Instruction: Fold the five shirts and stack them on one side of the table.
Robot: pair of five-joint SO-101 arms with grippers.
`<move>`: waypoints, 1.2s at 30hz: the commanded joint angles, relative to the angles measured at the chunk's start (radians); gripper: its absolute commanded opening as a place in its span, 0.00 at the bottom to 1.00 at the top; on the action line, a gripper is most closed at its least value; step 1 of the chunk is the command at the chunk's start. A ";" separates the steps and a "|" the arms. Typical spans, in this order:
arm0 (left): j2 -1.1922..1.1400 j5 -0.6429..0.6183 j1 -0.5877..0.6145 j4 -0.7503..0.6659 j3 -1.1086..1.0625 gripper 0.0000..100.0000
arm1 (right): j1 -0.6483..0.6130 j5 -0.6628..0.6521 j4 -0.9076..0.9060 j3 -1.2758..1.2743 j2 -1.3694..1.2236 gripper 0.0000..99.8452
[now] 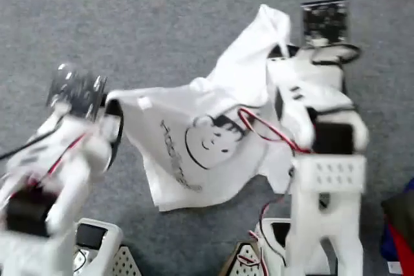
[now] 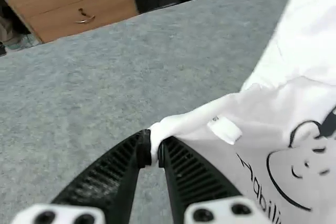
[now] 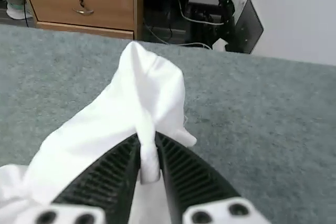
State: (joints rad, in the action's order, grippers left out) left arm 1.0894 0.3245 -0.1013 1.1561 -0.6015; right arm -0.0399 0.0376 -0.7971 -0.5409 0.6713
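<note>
Shirt (image 1: 213, 140), clamped in left hand (image 2: 152, 153) and right hand (image 3: 148, 148), on grey table (image 1: 162, 30); drawers (image 2: 79, 3) behind.

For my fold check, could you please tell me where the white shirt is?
In the high view the white shirt lies centred on the grey table, pinched by the left gripper and the right gripper.

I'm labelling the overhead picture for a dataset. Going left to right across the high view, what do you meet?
Left gripper, shut on the shirt's edge → white shirt with a black cartoon-face print → white plastic right arm → dark blue and red item at the picture's right edge.
</note>
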 commanded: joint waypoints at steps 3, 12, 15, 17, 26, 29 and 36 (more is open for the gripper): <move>0.008 -0.048 -0.017 -0.628 -0.433 0.02 | -0.012 0.009 0.597 -0.188 -0.205 0.01; -0.128 -0.097 0.012 -1.157 -0.671 0.02 | -0.005 0.009 1.066 -0.140 -0.598 0.01; -0.277 -0.164 0.048 -1.201 -0.605 0.02 | -0.004 0.009 1.065 -0.085 -0.676 0.01; -0.394 -0.226 0.074 -1.203 -0.523 0.02 | -0.004 0.009 1.065 -0.059 -0.713 0.01; -0.914 -0.361 0.061 -1.198 -0.161 0.02 | 0.016 0.009 1.062 -0.036 -0.748 0.01; -1.072 -0.362 0.054 -1.198 -0.046 0.02 | 0.033 0.009 0.991 0.012 -0.750 0.01; -1.323 -0.519 0.080 -1.183 0.201 0.02 | 0.088 0.009 0.936 0.159 -0.883 0.01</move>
State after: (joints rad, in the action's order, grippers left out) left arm -0.1903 -0.1343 -0.0353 -0.0222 -0.5340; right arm 0.0153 0.0376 0.1419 -0.4872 -0.1726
